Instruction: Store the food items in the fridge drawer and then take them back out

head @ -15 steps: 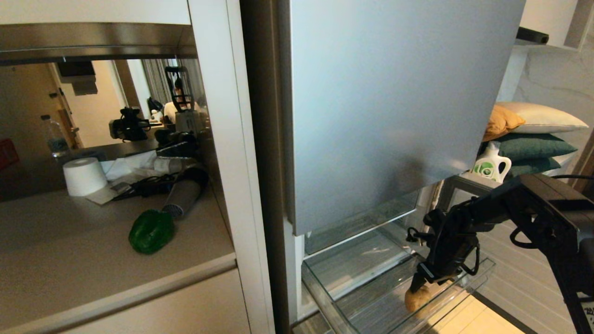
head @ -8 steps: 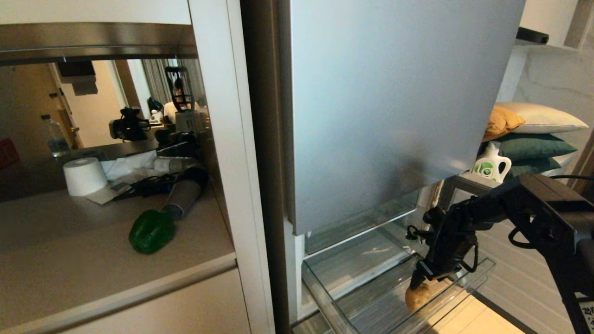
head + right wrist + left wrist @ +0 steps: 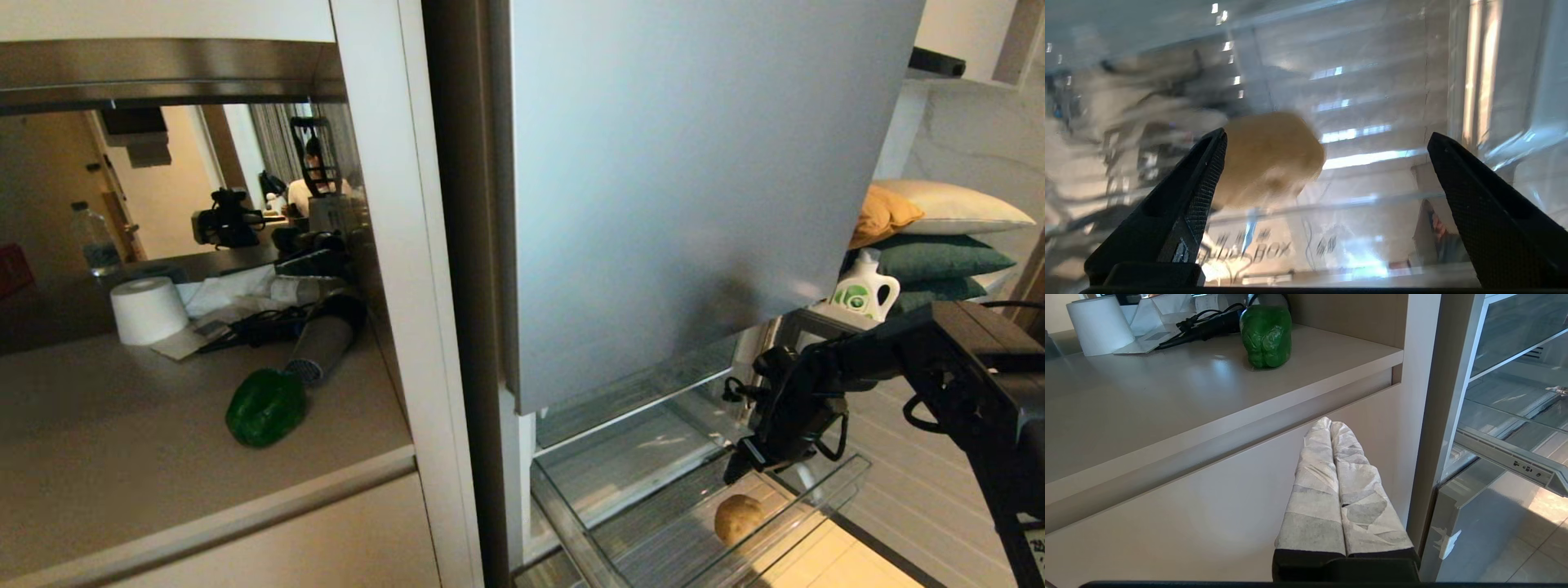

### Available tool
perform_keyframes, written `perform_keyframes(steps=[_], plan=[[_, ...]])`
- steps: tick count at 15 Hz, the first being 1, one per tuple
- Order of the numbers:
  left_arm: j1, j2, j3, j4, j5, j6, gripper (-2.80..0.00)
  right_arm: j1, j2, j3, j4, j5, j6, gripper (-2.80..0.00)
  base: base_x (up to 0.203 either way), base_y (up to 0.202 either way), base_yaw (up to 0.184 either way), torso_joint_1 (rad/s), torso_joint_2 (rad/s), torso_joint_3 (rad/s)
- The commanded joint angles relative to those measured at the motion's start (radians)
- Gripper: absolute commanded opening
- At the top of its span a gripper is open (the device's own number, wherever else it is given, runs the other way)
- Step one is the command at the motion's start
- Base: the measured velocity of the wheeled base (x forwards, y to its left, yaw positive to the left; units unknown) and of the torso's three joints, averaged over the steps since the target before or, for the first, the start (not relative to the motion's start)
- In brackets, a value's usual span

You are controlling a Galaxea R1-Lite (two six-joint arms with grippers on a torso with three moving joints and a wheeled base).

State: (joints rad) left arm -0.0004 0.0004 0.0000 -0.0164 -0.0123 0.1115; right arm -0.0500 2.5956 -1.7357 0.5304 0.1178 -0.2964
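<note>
The bun (image 3: pixel 739 518) lies in the drawer (image 3: pixel 824 500), near its clear front wall; it is roundish, with no clear long axis. The right gripper (image 3: pixel 735 469) hangs just above the bun, pointing down into the drawer, jaws wide apart and empty. A second ago it was down around the bun; it has since lifted clear. The pepper (image 3: pixel 266 407) sits upright on the counter (image 3: pixel 122 457), left of the drawer. The left gripper (image 3: pixel 1331 426), fingers together, is parked below the counter's edge.
</note>
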Motion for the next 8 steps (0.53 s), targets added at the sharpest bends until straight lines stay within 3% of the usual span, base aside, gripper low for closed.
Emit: perform_keyframes(steps=[1, 8], plan=[[0.000, 0.000, 0.011, 0.000, 0.000, 0.000, -2.80, 0.004, -0.023, 0.035, 0.008, 0.003, -0.006, 0.00, 0.000, 0.000, 0.000, 0.000, 0.00, 0.000], [-0.001, 0.000, 0.011, 0.000, 0.000, 0.000, -2.80, 0.005, 0.012, 0.076, 0.008, -0.005, -0.010, 0.00, 0.000, 0.000, 0.000, 0.000, 0.00, 0.000]])
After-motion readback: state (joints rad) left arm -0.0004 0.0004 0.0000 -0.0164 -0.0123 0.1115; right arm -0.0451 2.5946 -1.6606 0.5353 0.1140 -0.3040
